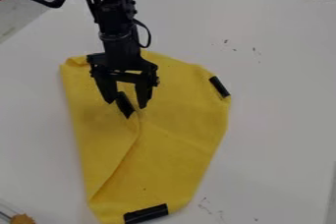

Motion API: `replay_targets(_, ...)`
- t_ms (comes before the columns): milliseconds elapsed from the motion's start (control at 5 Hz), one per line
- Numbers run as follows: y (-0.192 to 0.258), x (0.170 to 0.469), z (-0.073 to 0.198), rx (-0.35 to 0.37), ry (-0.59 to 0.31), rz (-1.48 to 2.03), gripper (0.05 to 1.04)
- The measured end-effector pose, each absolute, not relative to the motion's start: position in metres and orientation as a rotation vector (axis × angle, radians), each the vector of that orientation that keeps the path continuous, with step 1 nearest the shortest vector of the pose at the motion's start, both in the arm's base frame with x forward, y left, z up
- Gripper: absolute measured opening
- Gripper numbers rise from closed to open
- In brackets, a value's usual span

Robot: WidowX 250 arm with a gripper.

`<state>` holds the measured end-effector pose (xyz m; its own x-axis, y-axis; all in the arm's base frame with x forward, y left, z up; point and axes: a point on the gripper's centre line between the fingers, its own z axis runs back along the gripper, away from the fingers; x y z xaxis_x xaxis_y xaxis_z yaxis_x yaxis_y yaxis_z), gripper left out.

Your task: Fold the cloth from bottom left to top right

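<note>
Cloth point(176, 120) on white table point(282, 105), partly folded beneath gripper point(126, 103)

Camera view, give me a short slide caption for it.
Black tool, fingers apart, at a partly folded yellow cloth on a white table.

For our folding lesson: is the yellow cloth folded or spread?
Partly folded: the cloth has one side lapped inward, its edge slanting up to a black strip near the tool.

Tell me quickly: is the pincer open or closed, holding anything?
Pincer: open, its tips apart over the yellow cloth, with no visible grip on it.
</note>
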<state>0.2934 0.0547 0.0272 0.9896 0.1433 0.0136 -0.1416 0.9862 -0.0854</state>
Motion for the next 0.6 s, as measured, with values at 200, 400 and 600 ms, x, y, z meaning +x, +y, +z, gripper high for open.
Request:
replay_targets(200, 0.0446, 0.3019, 0.0398, -0.097, -0.081, 0.189, 1.002)
replay_targets(400, 0.0397, 0.3065, 0.0458, -0.033, -0.079, 0.135, 0.999)
replay_targets(600, 0.0437, 0.3089, 0.0471, 0.008, -0.089, 0.087, 0.999)
